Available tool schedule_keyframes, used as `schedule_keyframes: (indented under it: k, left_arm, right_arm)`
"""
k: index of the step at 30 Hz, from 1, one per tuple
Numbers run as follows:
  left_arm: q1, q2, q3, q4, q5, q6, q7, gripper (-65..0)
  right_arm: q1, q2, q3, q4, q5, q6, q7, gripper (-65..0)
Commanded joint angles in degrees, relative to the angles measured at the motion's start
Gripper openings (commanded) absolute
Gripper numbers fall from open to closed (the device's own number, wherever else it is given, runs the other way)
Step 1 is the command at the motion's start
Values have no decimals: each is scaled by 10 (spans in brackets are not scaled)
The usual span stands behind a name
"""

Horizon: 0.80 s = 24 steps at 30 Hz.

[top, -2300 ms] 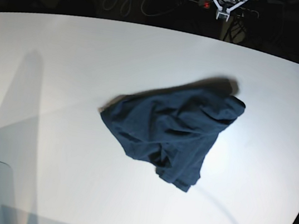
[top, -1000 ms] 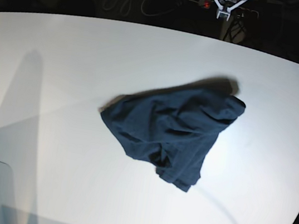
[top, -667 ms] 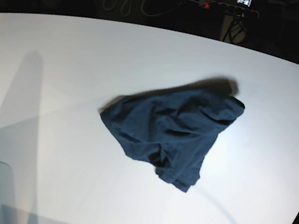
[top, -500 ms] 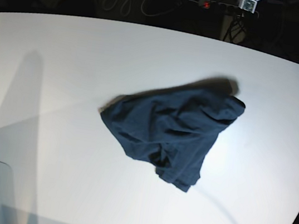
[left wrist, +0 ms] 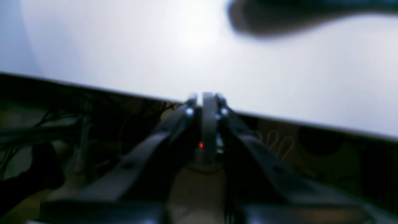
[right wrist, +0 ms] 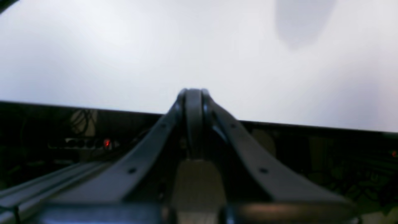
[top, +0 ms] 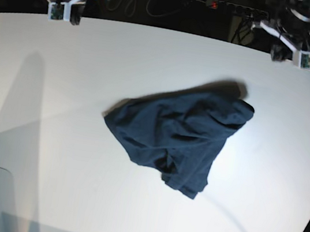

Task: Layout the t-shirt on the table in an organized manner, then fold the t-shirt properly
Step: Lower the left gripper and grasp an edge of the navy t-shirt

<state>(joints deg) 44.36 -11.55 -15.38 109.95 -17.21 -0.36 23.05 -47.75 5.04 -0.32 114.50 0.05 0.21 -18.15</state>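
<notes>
1. T-shirt first: the plain dark navy-blue short-sleeved cloth t-shirt (top: 177, 141) is lying in a crumpled, wrinkly heap a bit right of the middle of the big smooth white table (top: 90, 83) in the base view, and neither gripper is touching it.
2. Left gripper (left wrist: 205, 101) (the one on the right side of the base view (top: 292, 54)): the wrist view is too blurry to say whether its jaws are parted or together. Nothing is between them. It sits right over the table's far edge.
3. Right gripper (right wrist: 193, 95) (on the left in the base view (top: 62, 12)): its jaws are pressed together with nothing in them, and it's also at the far edge of the table.
4. Both grippers are well apart from the shirt, one toward each far corner.
5. In the left wrist view a dark blurry shape (left wrist: 298, 15) shows at the top of the frame over the white surface. It could be the shirt, but I can't tell.
6. Behind the table it's dark, with cables and a small red light (top: 214, 4).
</notes>
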Motion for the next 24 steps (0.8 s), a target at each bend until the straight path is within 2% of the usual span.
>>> schedule_keyframes:
  k: [1,5,8,12,14,17,24]
  left_arm:
    - [-19,-4,-4,12,1,1,6,-493]
    - [-85,-4,-2,2,1,1,56,-257]
    - [-119,10,-2,-7,1,1,53,-176]
    - [-179,33,-4,-49,1,1,54,-172]
    - [-210,42,-1,-84,1,1,54,-170]
    - [-249,59,-1,-129,1,1,53,-169]
    - [-304,67,13,-216,0,1,53,-176]
  right_arm:
    - [7,3,0,10,0,1,13,-650]
    - [23,1,-1,12,0,1,-13,-637]
    - [23,3,-1,12,0,1,-13,-569]
    - [23,4,2,12,0,1,-13,-481]
    - [23,4,3,11,0,1,-13,-458]
    - [23,4,4,10,0,1,-13,-451]
    - [22,4,4,8,-1,1,-14,-451]
